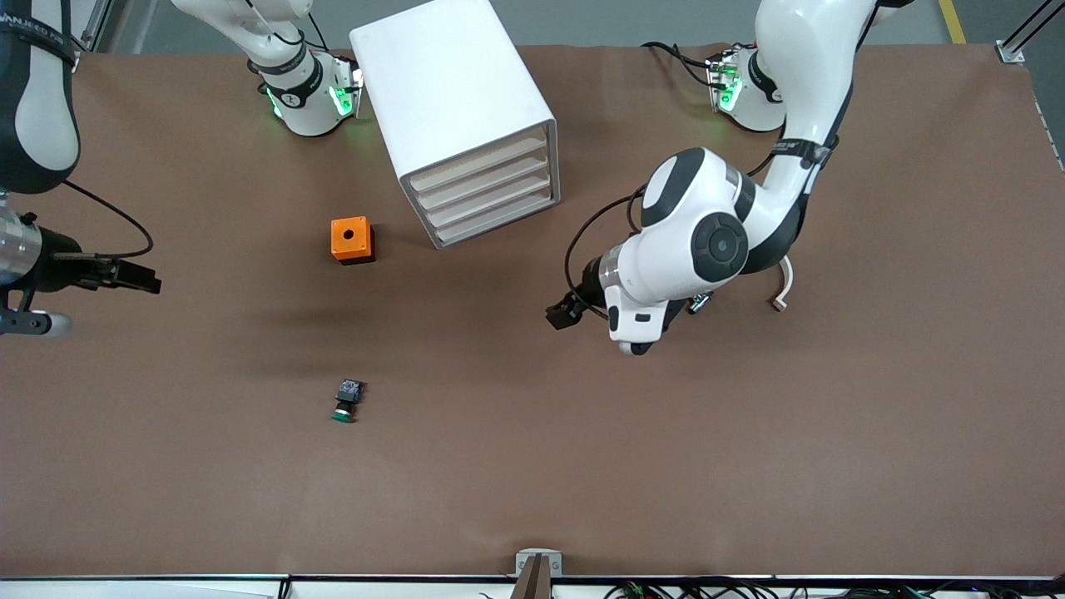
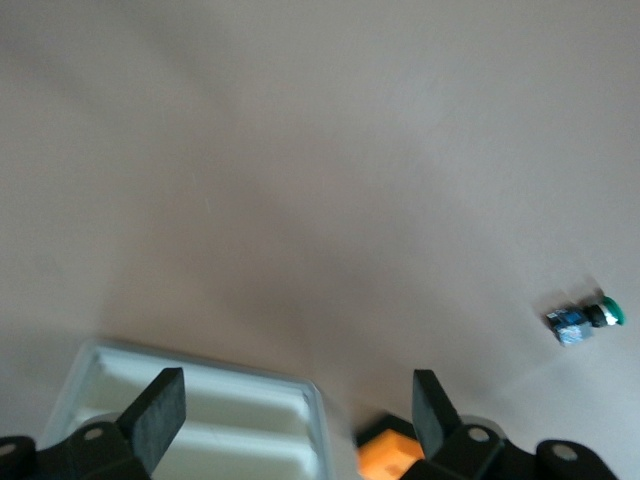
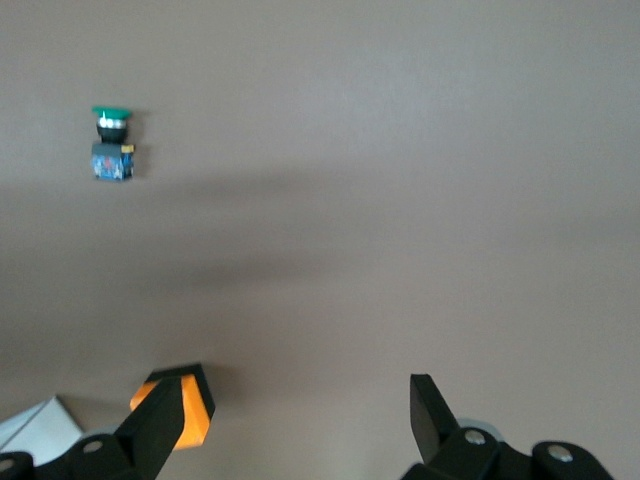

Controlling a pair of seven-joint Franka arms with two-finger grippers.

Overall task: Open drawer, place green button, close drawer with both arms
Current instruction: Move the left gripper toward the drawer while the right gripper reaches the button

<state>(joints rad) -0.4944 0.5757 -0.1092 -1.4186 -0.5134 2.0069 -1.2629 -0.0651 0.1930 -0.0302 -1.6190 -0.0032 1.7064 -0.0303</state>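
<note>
1. Now: opening step not begun; drawer [image 1: 499, 225] shut, lowest in cabinet [image 1: 453, 108].
2. Button [image 1: 347, 399] on bench [image 1: 749, 466], nearer camera than cube [image 1: 351, 240].
3. Left pincer [image 2: 290, 420] wide open, empty, over bench beside cabinet; next: reach drawer front.
4. Right pincer [image 3: 285, 425] open, empty, moves in over the bench.

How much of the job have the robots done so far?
Nothing looks done yet. All the drawers of the white cabinet, the lowest drawer too, are shut. The button lies on the table, nearer the camera than the orange cube. Nothing is in hand: the left tool is open over the table by the cabinet, and the right tool is open at its arm's end. Opening, placing and closing are all left.
</note>
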